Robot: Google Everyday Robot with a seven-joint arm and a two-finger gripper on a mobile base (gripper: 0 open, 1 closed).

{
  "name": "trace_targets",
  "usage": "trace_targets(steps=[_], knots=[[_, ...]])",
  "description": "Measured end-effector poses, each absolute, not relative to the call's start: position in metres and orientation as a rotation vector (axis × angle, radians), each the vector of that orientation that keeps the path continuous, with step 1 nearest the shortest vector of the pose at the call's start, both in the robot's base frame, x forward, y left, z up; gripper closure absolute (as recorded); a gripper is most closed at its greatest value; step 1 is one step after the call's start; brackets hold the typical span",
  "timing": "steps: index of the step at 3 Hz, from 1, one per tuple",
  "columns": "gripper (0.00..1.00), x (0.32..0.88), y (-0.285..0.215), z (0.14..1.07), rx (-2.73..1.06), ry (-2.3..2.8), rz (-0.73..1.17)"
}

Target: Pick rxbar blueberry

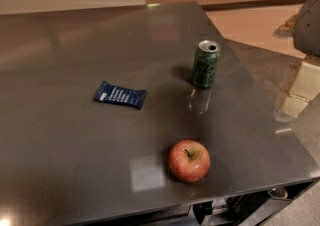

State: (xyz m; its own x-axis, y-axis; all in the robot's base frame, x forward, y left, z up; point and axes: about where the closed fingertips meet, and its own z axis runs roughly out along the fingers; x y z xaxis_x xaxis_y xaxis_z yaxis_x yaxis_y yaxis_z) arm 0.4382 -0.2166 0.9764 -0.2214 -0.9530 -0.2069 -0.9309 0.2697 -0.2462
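Observation:
The rxbar blueberry (120, 95) is a small flat dark-blue wrapper with white text. It lies flat on the dark grey table (75, 160), left of centre. My gripper (295, 92) shows as a pale shape at the right edge of the camera view, beyond the table's right side. It is far to the right of the bar, touches nothing and holds nothing I can see.
A green soda can (205, 63) stands upright right of the bar. A red apple (189, 160) sits near the table's front edge. A grey arm part (309, 20) is at the upper right. Dark machine parts (225, 211) show below the front edge.

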Motion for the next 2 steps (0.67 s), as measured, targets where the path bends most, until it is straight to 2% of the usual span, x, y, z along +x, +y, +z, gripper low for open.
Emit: trace_targets(steps=[2], knots=[[0.0,0.4481,-0.2101,0.9785,-1.736,2.227,-0.082]])
